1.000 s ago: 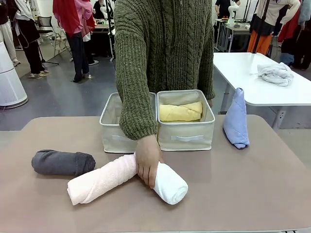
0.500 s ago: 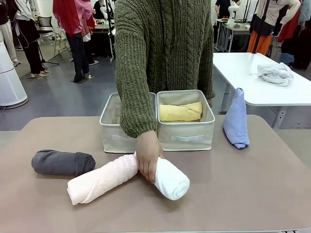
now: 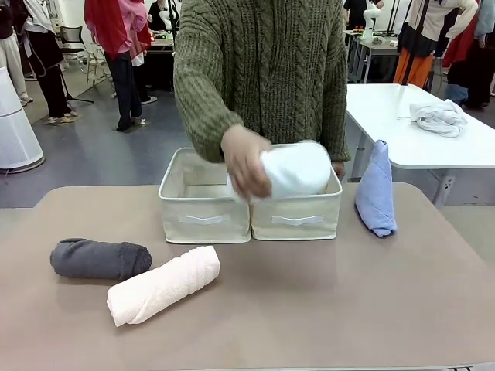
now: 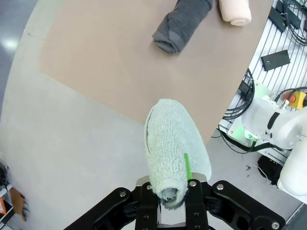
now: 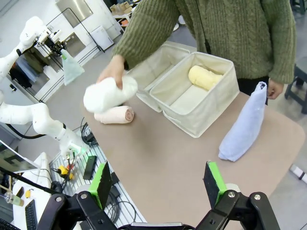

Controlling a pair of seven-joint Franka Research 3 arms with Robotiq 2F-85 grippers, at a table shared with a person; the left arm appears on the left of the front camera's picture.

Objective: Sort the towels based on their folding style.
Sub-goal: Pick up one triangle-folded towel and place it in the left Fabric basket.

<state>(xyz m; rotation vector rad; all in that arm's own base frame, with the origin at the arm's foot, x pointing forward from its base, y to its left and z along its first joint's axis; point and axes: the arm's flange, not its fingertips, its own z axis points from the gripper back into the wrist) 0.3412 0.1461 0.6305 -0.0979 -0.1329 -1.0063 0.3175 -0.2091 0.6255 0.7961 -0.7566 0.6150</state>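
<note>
Tabletop (image 3: 348,294), two bins (image 3: 205,210), six towels (image 3: 162,286)

The left pincer (image 4: 171,189) grips a teal towel (image 4: 170,139), out past the bench's (image 4: 105,57) left edge. The right pincer (image 5: 158,184) hangs, jaws spread wide. The person's hand (image 3: 244,158) is raised.

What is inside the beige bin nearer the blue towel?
A rolled yellow towel, seen from the right wrist. From the front, the held white towel blocks the view into that bin.
</note>
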